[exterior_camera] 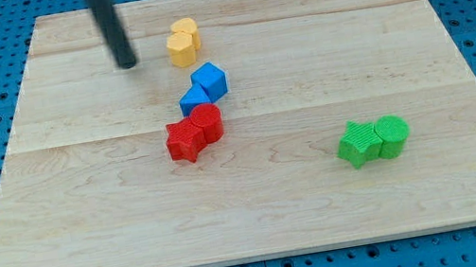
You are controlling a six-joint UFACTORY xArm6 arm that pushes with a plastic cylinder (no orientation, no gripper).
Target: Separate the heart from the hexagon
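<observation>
Green pair: green star (356,144) and a rounder green block (393,135), touching, nearest the view's bottom, on the view's right, well apart from everything else.
Red pair: red star (184,143) touching red cylinder (207,122), mid desk (90,224).
Blue pair: blue cube (210,80) touching a second blue block (193,99), which sits just above the red cylinder.
Task blocks: two yellow pieces pressed together near the view's top. I read the upper one as the heart (187,31) and the lower one as the hexagon (178,52); the shapes are small, so this is a judgement.
Tip: my tip (127,66) is left of the yellow pair, near the hexagon, with a clear gap. It touches nothing.
Grasp state: the arm ends in a bare rod with nothing to open or close, and it holds nothing.
Progress: not started, heart and hexagon not yet apart.
Risk 1: a straight push from the left would hit the hexagon square and shove both yellows along together, leaving them joined.
Risk 2: pushing the hexagon down the view would send it into the blue cube, which is close, and the blue and red chain would shift.
Risk 3: the heart is near the desk's top edge, so an upward push could take it off.
Risk 4: an off-centre hit would only spin a block.
</observation>
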